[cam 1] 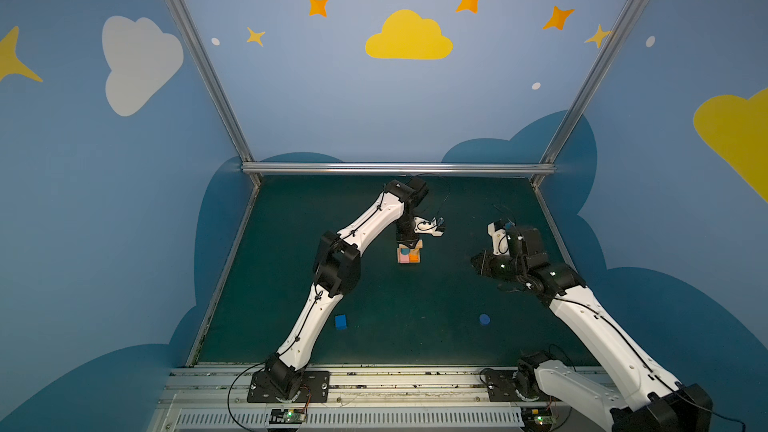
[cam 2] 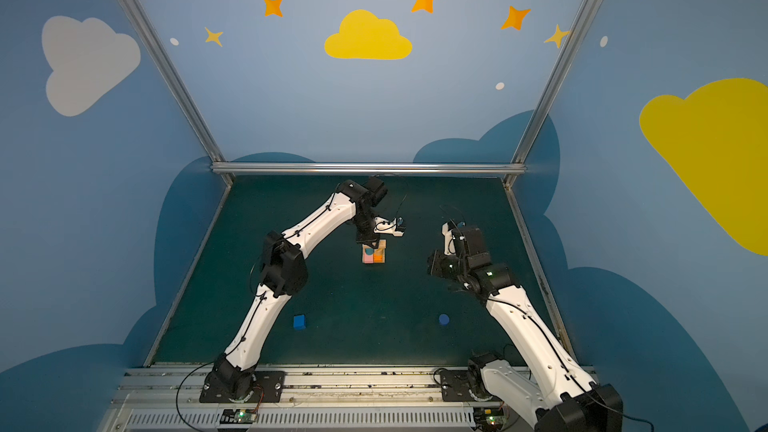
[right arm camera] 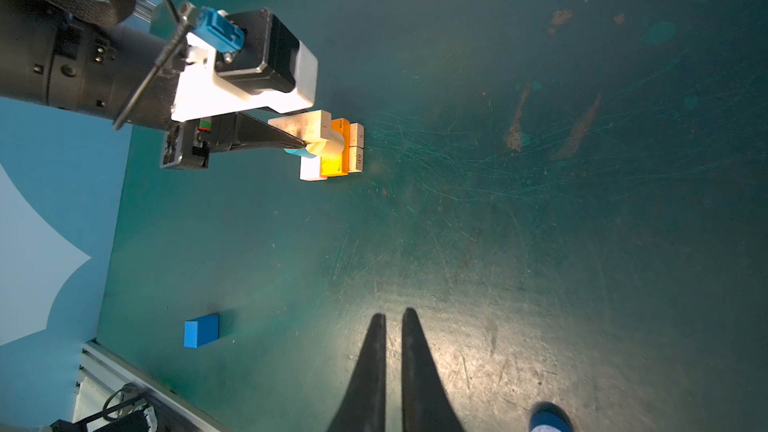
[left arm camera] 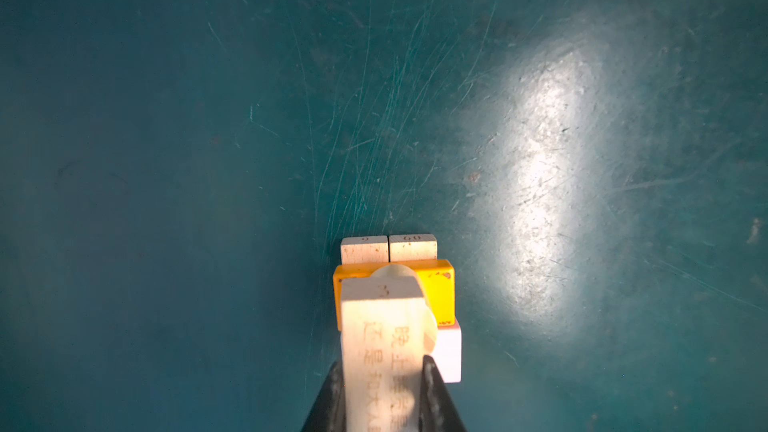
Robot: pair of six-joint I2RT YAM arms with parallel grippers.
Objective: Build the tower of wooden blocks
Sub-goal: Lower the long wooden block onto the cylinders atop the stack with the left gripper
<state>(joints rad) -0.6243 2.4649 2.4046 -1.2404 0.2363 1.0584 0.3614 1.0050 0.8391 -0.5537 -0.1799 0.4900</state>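
Left gripper (left arm camera: 382,361): clamped on tan wood bar (left arm camera: 380,317) over wood block tower (right arm camera: 332,164). Right gripper (right arm camera: 392,314): jaws together, empty, above green tabletop (right arm camera: 540,243).

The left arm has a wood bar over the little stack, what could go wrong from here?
The tan bar in the left pincer is over the tan cylinder and teal cylinder; released off-centre, it may tip or roll them off the orange bar and pink bar.
Its tip lies right beside the teal cylinder, so opening could nudge it.
The blue cube and dark-blue cylinder lie loose on the table; adding them on top could topple everything.
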